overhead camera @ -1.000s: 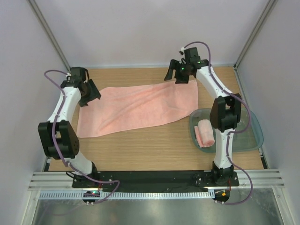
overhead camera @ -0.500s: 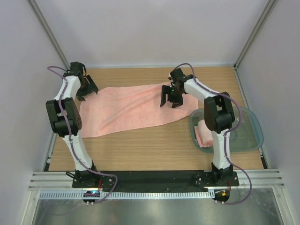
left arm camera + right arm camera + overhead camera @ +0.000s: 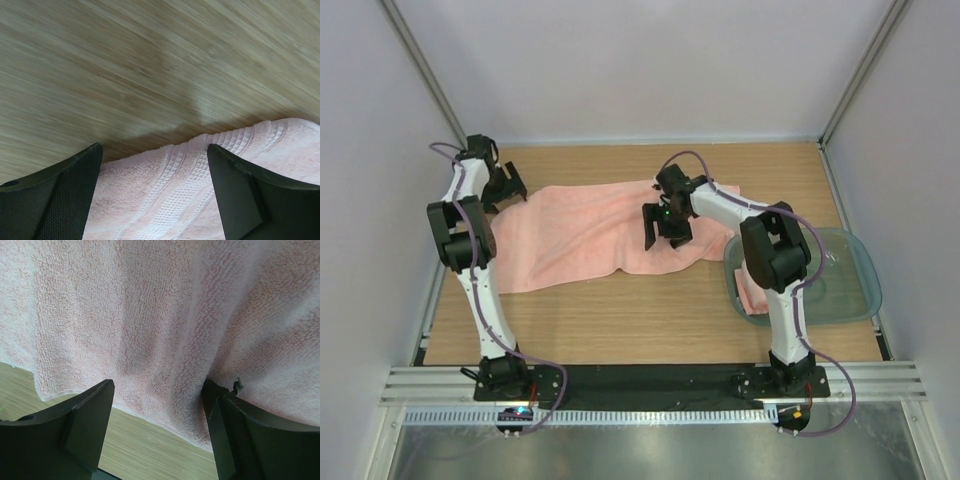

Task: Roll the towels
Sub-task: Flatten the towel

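Observation:
The long salmon-pink towel (image 3: 575,235) lies spread across the middle of the table, rumpled near its right end. My left gripper (image 3: 508,186) is open over the towel's far left corner; the left wrist view shows that end's waffle-woven bands (image 3: 170,195) between my open fingers (image 3: 65,195). My right gripper (image 3: 662,230) is open and low over the towel's right part; in the right wrist view the towel (image 3: 150,325) fills the gap and a fold touches my right finger (image 3: 250,435). The smaller pink towel (image 3: 748,292) lies in the tray, partly hidden by my right arm.
The translucent teal-grey tray (image 3: 850,290) sits at the right near edge of the table. Bare wood (image 3: 620,325) runs along the near side of the towel. White enclosure walls close the back and both sides.
My right gripper has moved from the towel's far right corner down and leftward onto the towel, and the cloth there has rumpled. My left gripper has shifted slightly back to the far left corner.

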Controlling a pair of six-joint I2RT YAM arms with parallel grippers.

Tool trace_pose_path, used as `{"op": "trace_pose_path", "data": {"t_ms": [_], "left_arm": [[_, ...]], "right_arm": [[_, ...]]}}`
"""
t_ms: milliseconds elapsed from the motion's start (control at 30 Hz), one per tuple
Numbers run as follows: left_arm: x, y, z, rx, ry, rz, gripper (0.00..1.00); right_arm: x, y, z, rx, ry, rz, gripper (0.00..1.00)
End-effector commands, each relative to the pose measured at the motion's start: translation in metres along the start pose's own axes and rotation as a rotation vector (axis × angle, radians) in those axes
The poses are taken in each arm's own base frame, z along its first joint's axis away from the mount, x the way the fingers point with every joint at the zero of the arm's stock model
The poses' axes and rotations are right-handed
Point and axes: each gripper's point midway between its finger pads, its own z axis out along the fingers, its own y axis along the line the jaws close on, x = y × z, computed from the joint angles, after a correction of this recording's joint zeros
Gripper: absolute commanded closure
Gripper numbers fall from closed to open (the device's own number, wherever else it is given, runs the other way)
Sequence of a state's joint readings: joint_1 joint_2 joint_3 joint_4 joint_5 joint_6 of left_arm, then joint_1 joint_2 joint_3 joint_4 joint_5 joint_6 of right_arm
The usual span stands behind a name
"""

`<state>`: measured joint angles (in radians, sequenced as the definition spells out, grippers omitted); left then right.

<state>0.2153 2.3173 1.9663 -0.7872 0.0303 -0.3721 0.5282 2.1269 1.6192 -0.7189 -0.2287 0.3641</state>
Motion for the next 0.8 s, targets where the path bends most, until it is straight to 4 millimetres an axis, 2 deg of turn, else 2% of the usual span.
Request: {"op": "trace_pose_path", "data": {"t_ms": [0,133,233,267,300,367,400,433,500,600,733,767], "left_arm": [[0.002,-0.011,-0.002,0.067,0.044,0.058,0.13],[0.014,-0.01,0.006,0.077,0.074,0.073,0.21],[0.021,-0.01,0.008,0.09,0.091,0.068,0.45],[0.022,-0.012,0.007,0.102,0.094,0.068,0.59],[0.022,-0.015,0.003,0.118,0.094,0.068,0.67],[0.024,-0.024,-0.006,0.165,0.101,0.063,0.78],[0.032,-0.023,-0.008,0.175,0.118,0.056,0.79],[0.027,-0.031,-0.021,0.211,0.089,0.059,0.86],[0.029,-0.032,-0.036,0.226,0.066,0.064,0.97],[0.029,-0.033,-0.054,0.236,0.031,0.076,1.0],[0.02,-0.033,-0.094,0.185,-0.089,0.14,1.0],[0.012,-0.037,-0.117,0.148,-0.158,0.173,1.0]], "right_arm": [[-0.009,0.0,-0.017,0.017,-0.055,-0.03,0.22],[-0.01,-0.006,-0.015,0.049,-0.056,-0.03,0.21],[-0.007,-0.007,-0.01,0.051,-0.037,-0.029,0.21],[-0.007,-0.007,-0.009,0.054,-0.037,-0.026,0.21],[-0.006,-0.008,-0.008,0.057,-0.035,-0.027,0.21],[-0.006,-0.011,-0.007,0.069,-0.035,-0.026,0.21],[-0.006,-0.012,-0.007,0.071,-0.034,-0.024,0.21],[-0.005,-0.012,-0.006,0.073,-0.03,-0.025,0.21],[-0.004,-0.013,-0.005,0.075,-0.026,-0.024,0.21],[-0.005,-0.013,-0.006,0.078,-0.029,-0.02,0.21],[-0.006,-0.012,-0.009,0.078,-0.037,-0.021,0.21],[-0.007,-0.011,-0.01,0.077,-0.041,-0.019,0.21]]}}
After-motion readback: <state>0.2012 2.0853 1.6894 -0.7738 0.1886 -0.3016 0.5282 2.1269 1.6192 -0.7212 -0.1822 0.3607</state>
